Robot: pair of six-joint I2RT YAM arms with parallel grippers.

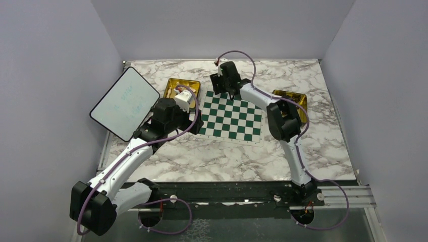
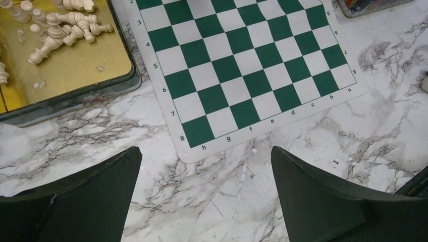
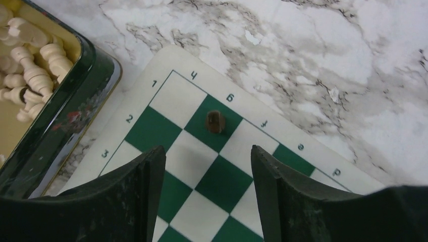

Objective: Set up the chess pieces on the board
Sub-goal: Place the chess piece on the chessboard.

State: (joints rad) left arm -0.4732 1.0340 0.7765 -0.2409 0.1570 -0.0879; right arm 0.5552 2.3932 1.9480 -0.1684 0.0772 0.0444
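Observation:
The green and white board (image 1: 229,117) lies flat in the middle of the marble table. One dark brown chess piece (image 3: 215,121) stands on a green square in the board's edge row by the letter g, in the right wrist view. My right gripper (image 3: 208,148) hangs open just above and beside it, with nothing between its fingers; from above, my right gripper (image 1: 225,93) is over the board's far-left corner. My left gripper (image 2: 206,151) is wide open and empty over bare marble just off the h8 corner of the board (image 2: 242,65). Several cream chess pieces (image 2: 60,30) lie heaped in the left gold tray (image 2: 75,93).
A rounded white tablet (image 1: 125,103) leans at the table's left. The left gold tray (image 1: 174,85) sits beside the board's far-left corner, and a second gold tray (image 1: 298,101) lies right of the board behind my right arm. Grey walls close in three sides.

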